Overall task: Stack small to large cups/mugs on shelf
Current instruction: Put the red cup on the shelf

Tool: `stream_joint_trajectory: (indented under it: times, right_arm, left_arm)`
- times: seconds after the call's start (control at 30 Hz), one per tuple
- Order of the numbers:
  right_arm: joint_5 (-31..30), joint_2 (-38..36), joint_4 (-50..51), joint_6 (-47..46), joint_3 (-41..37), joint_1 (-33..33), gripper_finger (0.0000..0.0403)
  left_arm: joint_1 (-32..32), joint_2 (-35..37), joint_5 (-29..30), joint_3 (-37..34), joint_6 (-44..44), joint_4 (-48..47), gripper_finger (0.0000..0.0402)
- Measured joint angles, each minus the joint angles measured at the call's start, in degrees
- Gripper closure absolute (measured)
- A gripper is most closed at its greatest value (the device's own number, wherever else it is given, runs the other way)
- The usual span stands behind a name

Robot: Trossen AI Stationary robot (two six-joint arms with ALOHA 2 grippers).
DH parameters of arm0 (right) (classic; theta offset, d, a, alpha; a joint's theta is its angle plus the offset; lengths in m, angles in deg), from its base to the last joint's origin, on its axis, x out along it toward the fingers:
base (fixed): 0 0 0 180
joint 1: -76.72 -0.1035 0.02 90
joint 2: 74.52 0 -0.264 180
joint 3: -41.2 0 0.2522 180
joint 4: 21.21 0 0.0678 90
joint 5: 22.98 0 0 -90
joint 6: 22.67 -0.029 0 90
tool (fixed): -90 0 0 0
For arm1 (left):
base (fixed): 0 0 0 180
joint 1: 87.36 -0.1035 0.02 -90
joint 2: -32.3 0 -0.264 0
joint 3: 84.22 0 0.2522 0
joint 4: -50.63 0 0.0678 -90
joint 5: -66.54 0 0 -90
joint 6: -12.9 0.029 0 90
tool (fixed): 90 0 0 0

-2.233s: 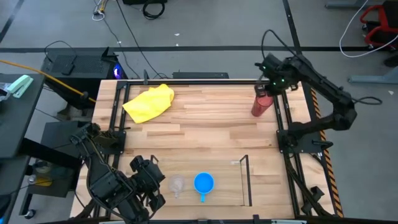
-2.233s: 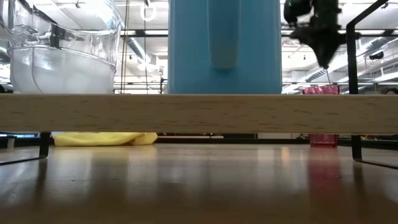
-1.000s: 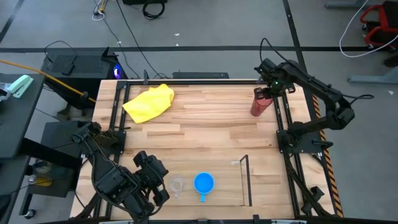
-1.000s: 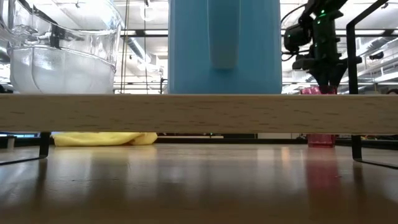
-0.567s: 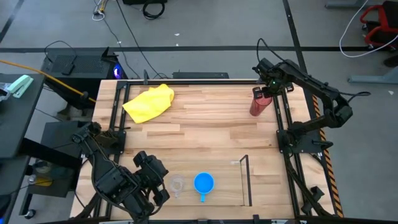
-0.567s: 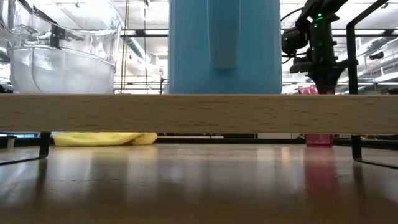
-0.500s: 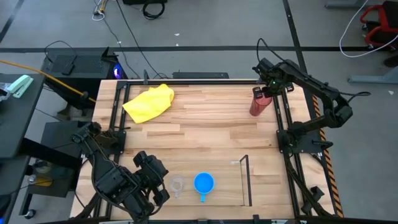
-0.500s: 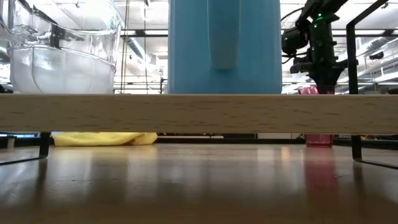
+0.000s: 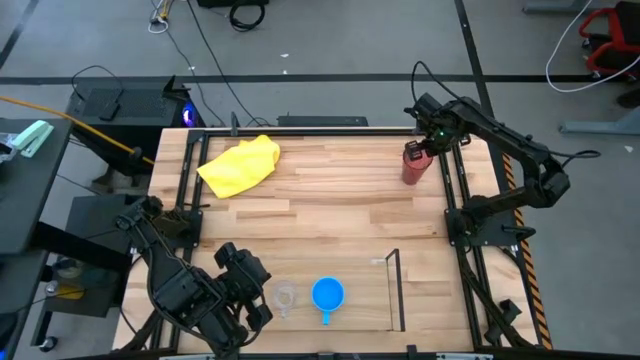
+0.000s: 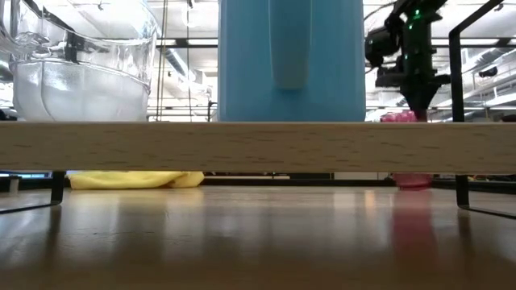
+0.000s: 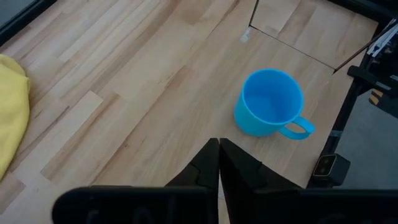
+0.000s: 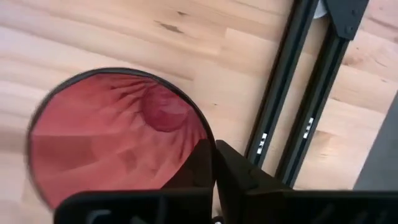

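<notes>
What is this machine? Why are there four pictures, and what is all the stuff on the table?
It's a robot with two dark arms. Each arm ends in a two-finger pincher called a gripper. One camera looks down from above, one peeks across at table height, and one rides on each wrist. On the wooden table lies a yellow cloth. A tiny clear cup and a blue mug sit on a low shelf. The right gripper, near the table's far right corner, pinches the rim of a dark red tumbler. The left gripper waits shut beside the clear cup, holding nothing.
</notes>
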Motion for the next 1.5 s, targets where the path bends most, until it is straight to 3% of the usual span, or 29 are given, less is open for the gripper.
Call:
stream_joint_trajectory:
  times: [0.13,0.3,0.53,0.7,0.93,1.07,1.27,1.5]
  right_arm:
    - [0.5,-2.2,3.7,0.0,4.0,-3.4,0.0399]
    - [0.9,-2.9,13.6,-1.0,14.8,-10.6,0.0400]
    - [2.7,-3.5,14.0,-9.6,30.8,-26.4,0.0400]
    - [2.4,-2.2,14.1,-18.5,38.2,-40.0,0.0400]
    - [2.9,2.5,14.1,-27.8,42.2,-60.8,0.0400]
    - [2.9,5.7,14.1,-32.3,42.9,-69.6,0.0400]
    - [2.8,11.5,14.1,-33.8,42.9,-77.7,0.0400]
    - [2.8,19.5,14.1,-32.0,42.9,-81.0,0.0400]
  left_arm:
    - [0.0,0.0,0.0,0.0,0.8,0.0,0.0391]
    - [0.0,0.0,0.0,0.0,0.9,0.0,0.0385]
    - [0.0,0.1,0.0,0.0,1.1,0.0,0.0382]
    - [-0.4,0.1,0.0,0.0,1.1,0.0,0.0392]
    - [-1.7,0.1,-2.4,0.0,2.2,0.0,0.0379]
    - [-2.5,0.1,-2.6,0.0,2.4,0.0,0.0376]
    - [-3.2,0.1,-3.3,0.0,2.6,0.0,0.0390]
    - [-3.2,0.1,-4.1,0.0,2.6,0.0,0.0384]
